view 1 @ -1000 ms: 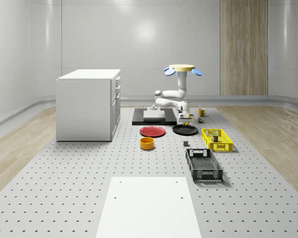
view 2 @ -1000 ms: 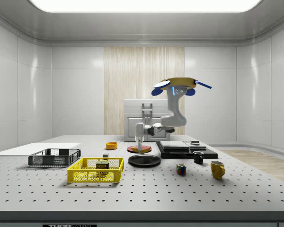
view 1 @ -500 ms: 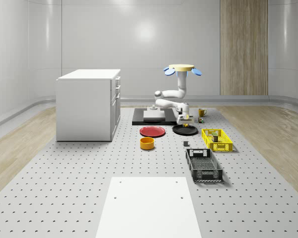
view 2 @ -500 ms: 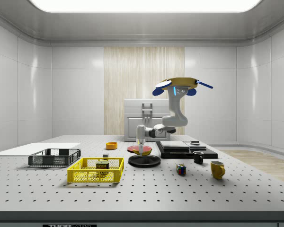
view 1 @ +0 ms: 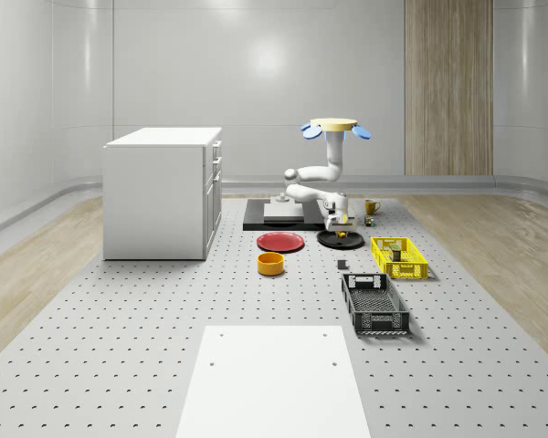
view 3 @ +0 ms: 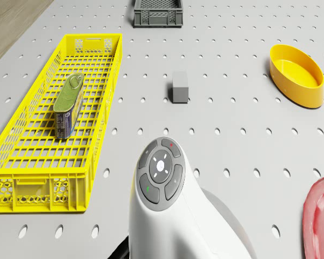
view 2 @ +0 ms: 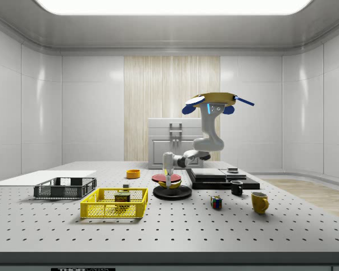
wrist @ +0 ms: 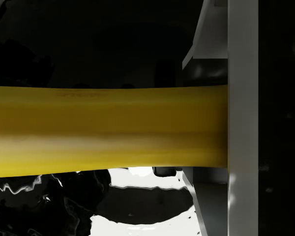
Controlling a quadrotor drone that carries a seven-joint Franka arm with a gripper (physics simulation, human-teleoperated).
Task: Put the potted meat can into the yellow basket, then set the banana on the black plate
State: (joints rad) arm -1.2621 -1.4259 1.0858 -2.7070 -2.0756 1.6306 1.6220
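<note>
1. Overhead, in the whole-scene view, the drone (view 1: 333, 126) hovers above the far part of the perforated tabletop (view 1: 119, 338), beyond the black plate (view 1: 340, 239). Its white arm (view 1: 315, 180) bends down so that the gripper (view 1: 337, 219) hangs just over that plate. The yellow basket (view 1: 398, 257) lies on the whole-scene view's right of the plate, with a black crate (view 1: 374, 304) nearer the camera, a red plate (view 1: 281, 242) and an orange bowl (view 1: 271, 264) on the plate's other side, and a white cabinet (view 1: 162, 192) well apart on the left.

2. From the side view, the gripper (view 2: 169, 175) points straight down over the black plate (view 2: 172, 192), and the banana (view 2: 170, 183) sits at its tip, just above the plate; contact with the plate cannot be told. The potted meat can (view 2: 122, 197) stands inside the yellow basket (view 2: 114, 203). A yellow mug (view 2: 259, 201), a dark cup (view 2: 236, 188) and a coloured cube (view 2: 216, 202) stand on the side view's right.

3. Looking from the drone view, the potted meat can (view 3: 68, 106) stands upright in the yellow basket (view 3: 21, 162). A small grey block (view 3: 179, 86) rests beyond the arm (view 3: 167, 210), between the basket and the orange bowl (view 3: 297, 75).

4. Close up, the wrist view has the banana (wrist: 108, 130) lying crosswise, its end against one white finger (wrist: 242, 118); the jaws are closed on it.
</note>
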